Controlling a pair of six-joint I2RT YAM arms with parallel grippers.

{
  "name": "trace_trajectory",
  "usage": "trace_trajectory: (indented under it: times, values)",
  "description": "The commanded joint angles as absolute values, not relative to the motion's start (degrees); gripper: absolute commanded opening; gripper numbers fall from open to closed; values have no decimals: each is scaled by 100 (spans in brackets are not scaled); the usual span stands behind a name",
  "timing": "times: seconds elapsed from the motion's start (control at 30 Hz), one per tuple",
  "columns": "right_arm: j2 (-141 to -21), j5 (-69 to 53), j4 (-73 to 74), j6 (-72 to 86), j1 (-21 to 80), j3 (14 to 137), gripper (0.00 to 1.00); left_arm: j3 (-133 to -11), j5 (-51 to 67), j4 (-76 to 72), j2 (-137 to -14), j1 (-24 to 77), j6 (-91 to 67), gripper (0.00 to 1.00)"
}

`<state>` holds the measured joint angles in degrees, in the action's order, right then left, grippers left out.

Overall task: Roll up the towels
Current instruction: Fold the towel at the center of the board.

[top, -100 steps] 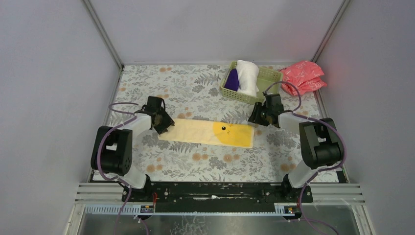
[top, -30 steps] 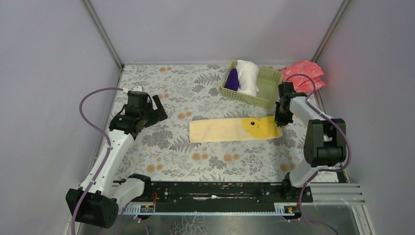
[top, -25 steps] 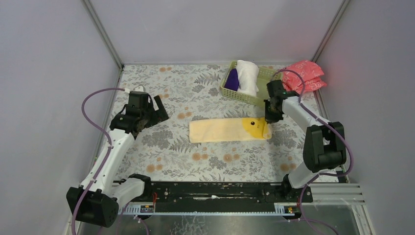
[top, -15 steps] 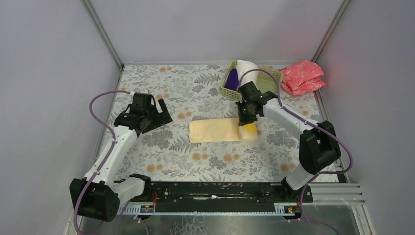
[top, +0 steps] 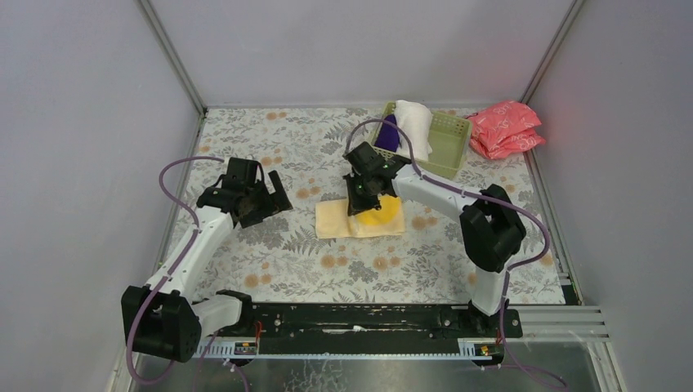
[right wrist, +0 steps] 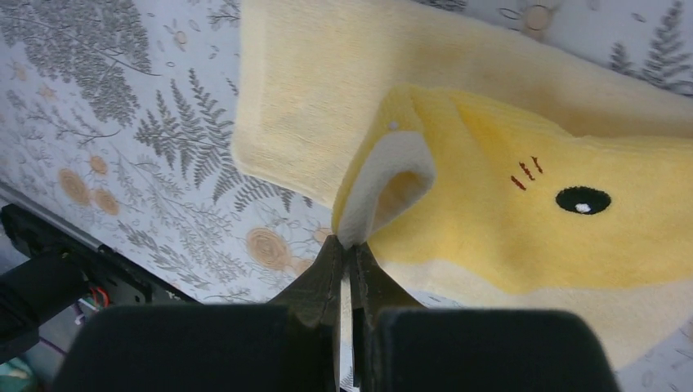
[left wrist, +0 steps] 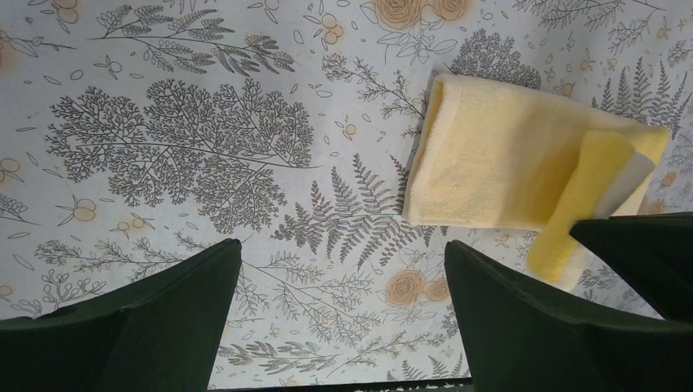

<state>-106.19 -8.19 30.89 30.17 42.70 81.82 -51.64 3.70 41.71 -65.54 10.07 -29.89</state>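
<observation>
The pale yellow towel (top: 359, 220) lies mid-table with its right end folded back leftward over itself. My right gripper (top: 359, 201) is shut on that end's edge; in the right wrist view the pinched hem (right wrist: 369, 204) curls up from the jaw tips (right wrist: 347, 242), beside a darker yellow patch with a stitched eye (right wrist: 582, 199). My left gripper (top: 263, 200) hovers open to the left of the towel, with only tablecloth between its fingers (left wrist: 122, 327); the towel (left wrist: 490, 155) shows at the upper right of its view. The white towel (top: 414, 126) and purple towel (top: 389, 133) sit rolled in the basket.
The light green basket (top: 448, 143) stands at the back, right of centre. Pink-red plastic-wrapped packets (top: 504, 128) lie in the back right corner. The floral tablecloth (top: 270, 147) covers the table, with grey walls close on three sides.
My right gripper has carried the towel's right end leftward across the table, folding it over the rest. The left arm shifted slightly right and stayed open.
</observation>
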Motion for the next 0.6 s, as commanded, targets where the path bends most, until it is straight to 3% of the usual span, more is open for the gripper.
trace_trajectory:
  times: [0.0, 0.37, 0.57]
  values:
    - [-10833, -962, 2847, 3354, 4510, 8712, 0, -5097, 533, 3826, -6641, 967, -3024, 95]
    - [-11272, -871, 2622, 3549, 4614, 9150, 0, -5055, 588, 3777, -6696, 967, -3006, 94]
    - [-11605, -1132, 2512, 3569, 4671, 9220, 6, -5040, 626, 3775, -6739, 973, -3015, 94]
